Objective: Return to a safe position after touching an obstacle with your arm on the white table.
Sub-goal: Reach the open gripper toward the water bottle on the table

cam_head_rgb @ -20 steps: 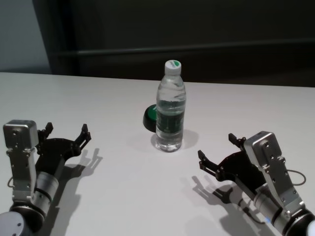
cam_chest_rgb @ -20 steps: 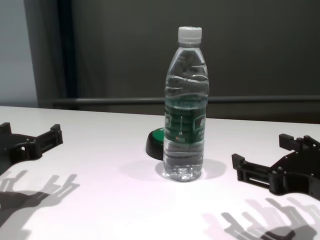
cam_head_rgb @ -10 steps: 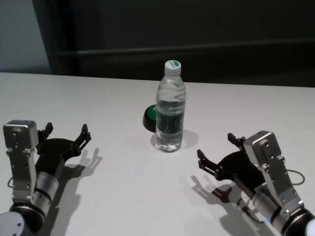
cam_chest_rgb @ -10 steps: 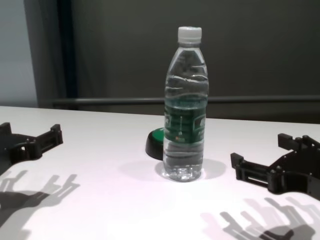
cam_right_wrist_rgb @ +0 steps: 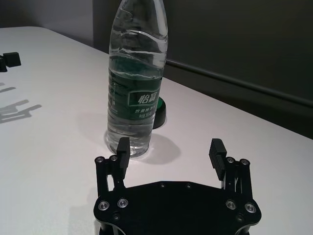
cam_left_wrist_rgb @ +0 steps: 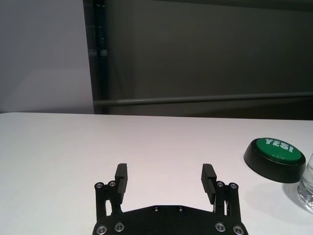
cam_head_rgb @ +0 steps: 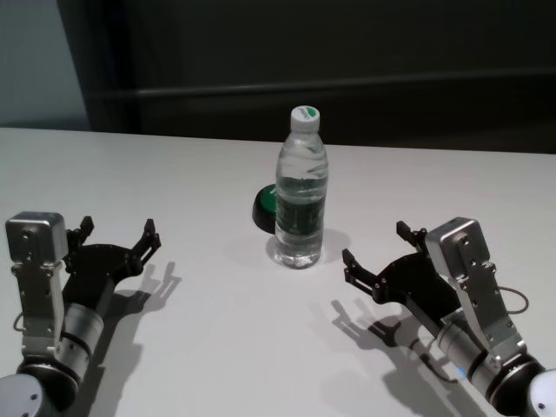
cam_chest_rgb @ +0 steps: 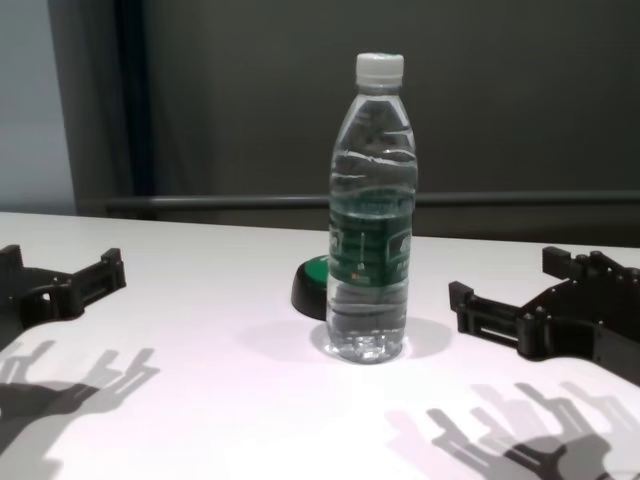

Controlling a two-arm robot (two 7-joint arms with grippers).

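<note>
Here, a tall clear water bottle (cam_head_rgb: pixel 301 201) upright near the middle of the white worktop (cam_head_rgb: pixel 208 347), white cap on, dark green label band round its waist, water inside. Just behind it on the robot's left side, a low black puck with a green top (cam_left_wrist_rgb: pixel 275 159) marked "YES!", partly hidden by the bottle in the head and chest views, seemingly just apart from the bottle's base. Right claw (cam_head_rgb: pixel 375 254) low over the worktop on the robot's right, fingers spread wide and holding nothing, pointed toward the bottle; nearer fingertip close beside the bottle's base but not touching, a strip of bare white between them in the chest view. In the right wrist view, the bottle just beyond one black finger (cam_right_wrist_rgb: pixel 123 149), off to that side rather than between the two. Left claw (cam_head_rgb: pixel 116 233) parked well apart on the robot's left, also wide and empty, low over the worktop, with its shadow thrown on the white surface beside it. Dark wall and a horizontal rail (cam_chest_rgb: pixel 500 199) beyond the far edge.
</note>
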